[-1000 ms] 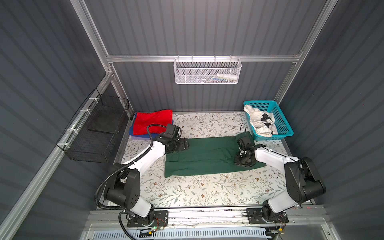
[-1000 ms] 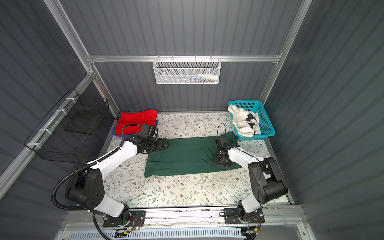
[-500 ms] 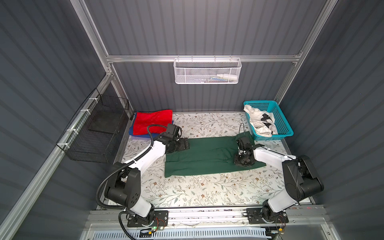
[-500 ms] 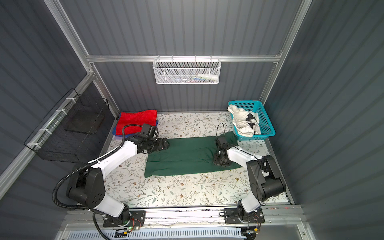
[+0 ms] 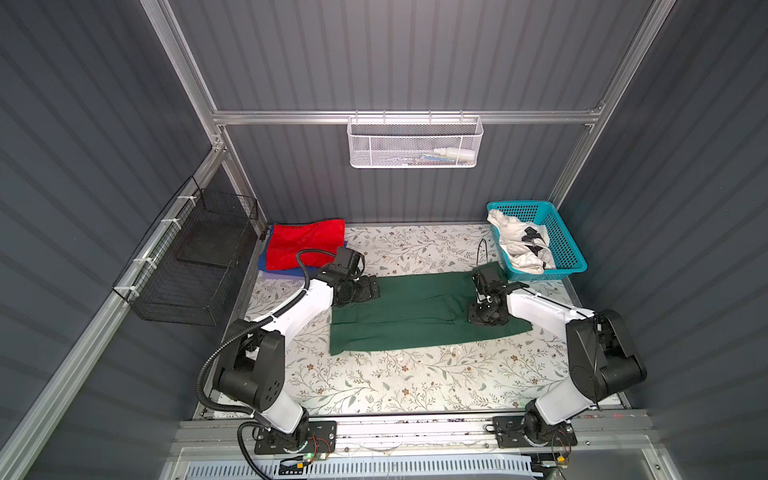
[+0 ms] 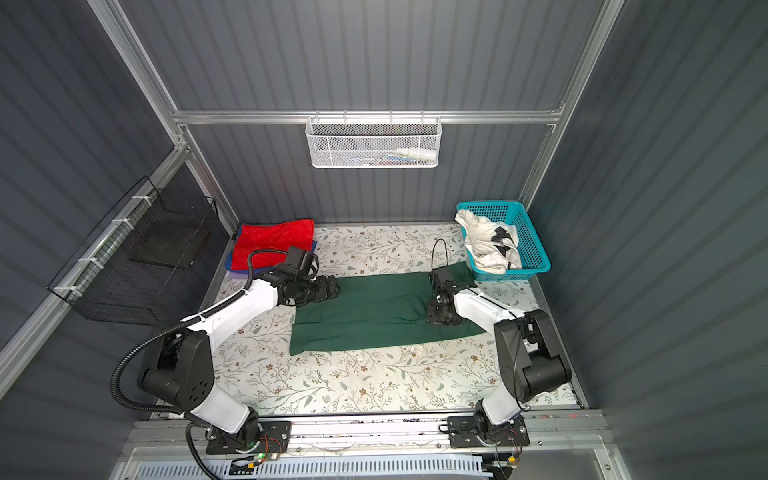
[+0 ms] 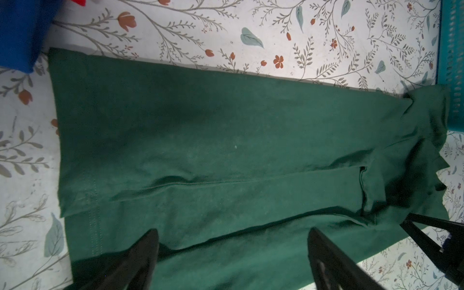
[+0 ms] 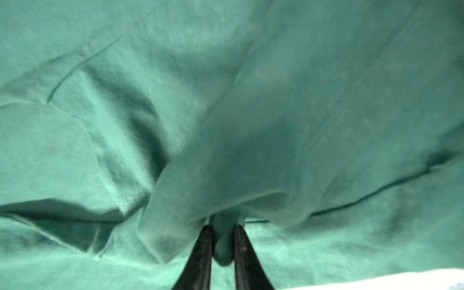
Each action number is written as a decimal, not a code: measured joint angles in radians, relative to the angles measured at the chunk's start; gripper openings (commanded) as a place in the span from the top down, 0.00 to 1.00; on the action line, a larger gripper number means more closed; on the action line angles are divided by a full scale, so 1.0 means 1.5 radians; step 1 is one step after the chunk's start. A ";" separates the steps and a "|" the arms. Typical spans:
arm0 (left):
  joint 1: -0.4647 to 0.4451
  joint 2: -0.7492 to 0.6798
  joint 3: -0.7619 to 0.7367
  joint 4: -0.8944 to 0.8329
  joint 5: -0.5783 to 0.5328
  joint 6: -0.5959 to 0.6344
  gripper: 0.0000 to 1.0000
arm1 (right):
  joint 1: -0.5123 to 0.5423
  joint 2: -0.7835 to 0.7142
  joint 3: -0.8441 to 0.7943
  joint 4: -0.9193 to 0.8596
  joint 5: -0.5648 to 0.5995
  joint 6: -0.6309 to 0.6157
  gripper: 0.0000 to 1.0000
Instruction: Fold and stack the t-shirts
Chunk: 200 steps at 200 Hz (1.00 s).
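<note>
1. Step in hand: folding the green shirt (image 5: 415, 316), spread flat on the table (image 5: 415, 386)
2. Right claw (image 8: 223, 232) clenched on a cloth fold; left claw (image 7: 233, 241) released, empty
3. Next, probably: left claw grips its end

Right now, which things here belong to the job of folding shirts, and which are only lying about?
For the job:
green shirt, pinched by the right gripper
left gripper, open
red shirt
blue shirt under it
white shirt
turquoise basket

Lying about:
white wire basket
black wire basket
</note>
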 measured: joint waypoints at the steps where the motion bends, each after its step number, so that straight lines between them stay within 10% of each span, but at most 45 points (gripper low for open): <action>1: 0.000 0.000 0.000 0.000 0.000 0.000 0.07 | 0.000 0.000 0.000 0.000 0.000 -0.001 0.83; 42: 0.000 0.008 0.000 0.002 0.010 -0.003 0.06 | 0.004 0.030 0.025 -0.005 0.004 -0.015 1.00; 200: 0.000 0.039 0.000 0.007 0.021 -0.004 0.02 | 0.033 0.179 0.244 -0.096 0.034 -0.066 0.88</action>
